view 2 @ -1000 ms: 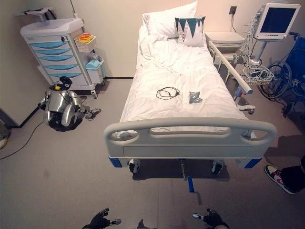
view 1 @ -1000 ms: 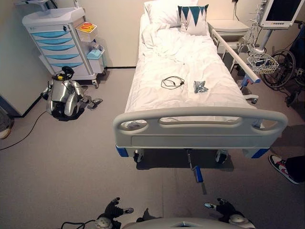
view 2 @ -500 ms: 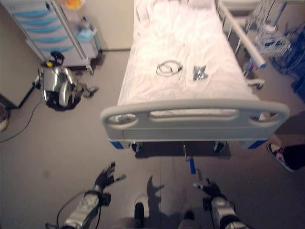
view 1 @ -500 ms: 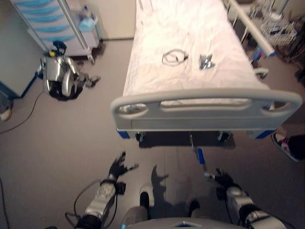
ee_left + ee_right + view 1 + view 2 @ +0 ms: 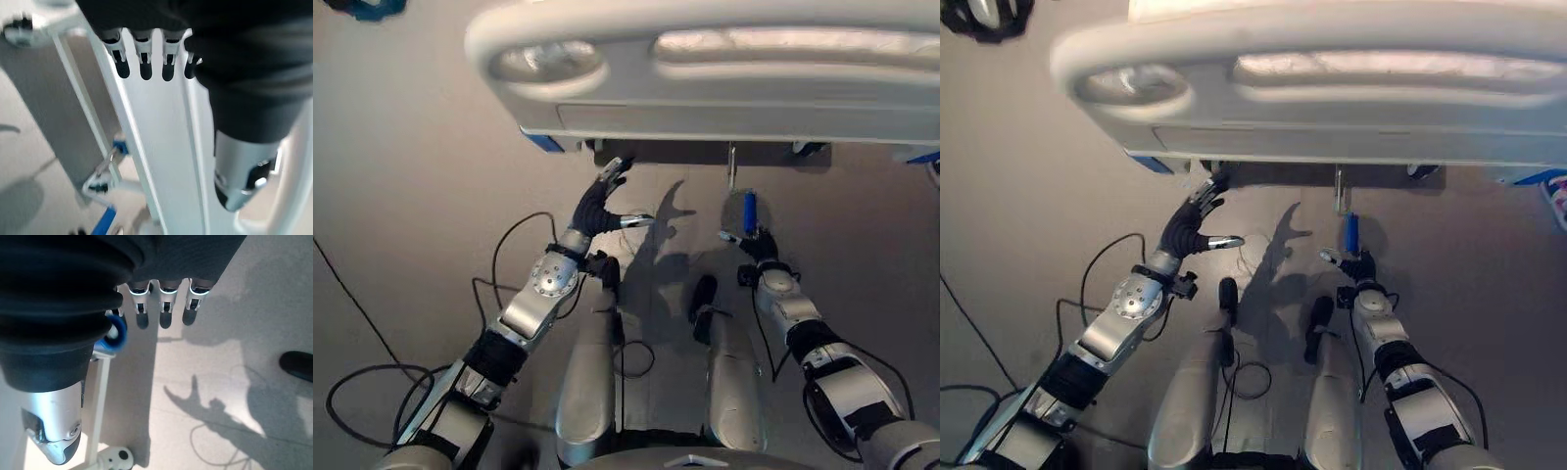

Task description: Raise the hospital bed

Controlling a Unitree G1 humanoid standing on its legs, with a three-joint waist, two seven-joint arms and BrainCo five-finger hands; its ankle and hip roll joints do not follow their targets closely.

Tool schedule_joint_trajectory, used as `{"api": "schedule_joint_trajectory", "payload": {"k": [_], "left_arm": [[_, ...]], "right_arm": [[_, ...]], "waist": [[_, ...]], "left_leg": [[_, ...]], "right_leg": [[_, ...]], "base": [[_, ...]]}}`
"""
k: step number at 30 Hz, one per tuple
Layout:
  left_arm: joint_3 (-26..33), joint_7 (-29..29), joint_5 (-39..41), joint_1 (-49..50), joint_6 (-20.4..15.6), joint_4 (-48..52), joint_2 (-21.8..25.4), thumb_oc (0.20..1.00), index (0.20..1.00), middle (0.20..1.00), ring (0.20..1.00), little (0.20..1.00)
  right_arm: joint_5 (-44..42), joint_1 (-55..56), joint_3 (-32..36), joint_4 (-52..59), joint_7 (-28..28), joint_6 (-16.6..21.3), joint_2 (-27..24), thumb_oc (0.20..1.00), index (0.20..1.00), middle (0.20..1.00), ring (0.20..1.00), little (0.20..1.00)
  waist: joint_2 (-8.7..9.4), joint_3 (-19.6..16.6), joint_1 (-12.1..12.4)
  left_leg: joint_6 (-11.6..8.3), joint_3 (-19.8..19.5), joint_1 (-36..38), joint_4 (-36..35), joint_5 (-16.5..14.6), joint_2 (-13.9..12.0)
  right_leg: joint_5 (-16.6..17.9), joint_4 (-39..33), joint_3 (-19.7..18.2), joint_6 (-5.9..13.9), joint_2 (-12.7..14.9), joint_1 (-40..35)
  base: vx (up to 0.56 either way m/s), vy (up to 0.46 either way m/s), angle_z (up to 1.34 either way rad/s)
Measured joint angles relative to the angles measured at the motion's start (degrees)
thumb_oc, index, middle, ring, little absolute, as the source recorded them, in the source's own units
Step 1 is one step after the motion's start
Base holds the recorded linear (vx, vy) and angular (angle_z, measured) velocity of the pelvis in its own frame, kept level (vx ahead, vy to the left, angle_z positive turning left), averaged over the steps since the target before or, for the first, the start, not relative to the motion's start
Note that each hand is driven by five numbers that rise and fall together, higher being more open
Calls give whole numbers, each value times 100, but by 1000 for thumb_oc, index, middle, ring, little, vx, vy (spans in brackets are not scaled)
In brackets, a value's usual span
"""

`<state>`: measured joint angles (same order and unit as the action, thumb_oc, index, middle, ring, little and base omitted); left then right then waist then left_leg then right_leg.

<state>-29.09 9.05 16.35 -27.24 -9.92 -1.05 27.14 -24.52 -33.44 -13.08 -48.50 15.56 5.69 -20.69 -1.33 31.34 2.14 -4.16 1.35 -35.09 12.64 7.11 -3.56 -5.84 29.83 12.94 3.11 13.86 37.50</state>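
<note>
Your right hand (image 5: 756, 242), fingers straight and empty, sits just beside the blue crank handle (image 5: 750, 210) at centre frame, under the bed's footboard (image 5: 705, 59) along the top. Your left hand (image 5: 597, 206) is spread open, empty. Grip the blue grip; expect a stiff, heavy turn.

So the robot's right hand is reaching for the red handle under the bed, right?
Not quite: the handle is blue, not red, as the left eye view shows. The right hand is indeed reaching for it, under the foot of the bed.
</note>
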Motion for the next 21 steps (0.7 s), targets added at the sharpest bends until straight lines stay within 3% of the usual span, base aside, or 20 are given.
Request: {"api": "schedule_joint_trajectory", "payload": {"k": [4,12,21], "left_arm": [[10,150,17,-12,20,381,-87,1000,1000,1000,1000,1000],[57,456,50,-167,-1,715,-148,1000,1000,1000,1000,1000],[116,717,73,-229,12,784,-107,1000,1000,1000,1000,1000]], "right_arm": [[-237,-71,-3,507,161,94,-133,1000,1000,1000,1000,1000],[-443,-751,-138,366,433,95,-333,1000,1000,1000,1000,1000],[-805,-1237,-132,369,627,97,-393,1000,1000,1000,1000,1000]], "waist": [[47,15,-9],[92,10,-163],[118,14,-192]], "left_leg": [[-11,-14,-430,51,58,-12],[-8,-83,-1098,88,164,-10],[-7,-126,-1455,78,169,9]], "right_leg": [[-68,244,-33,-77,26,549],[-5,310,-15,-132,28,1207],[20,242,23,-105,30,1506]], "base": [[-36,-7,1],[-10,-1,1],[19,11,1]]}}
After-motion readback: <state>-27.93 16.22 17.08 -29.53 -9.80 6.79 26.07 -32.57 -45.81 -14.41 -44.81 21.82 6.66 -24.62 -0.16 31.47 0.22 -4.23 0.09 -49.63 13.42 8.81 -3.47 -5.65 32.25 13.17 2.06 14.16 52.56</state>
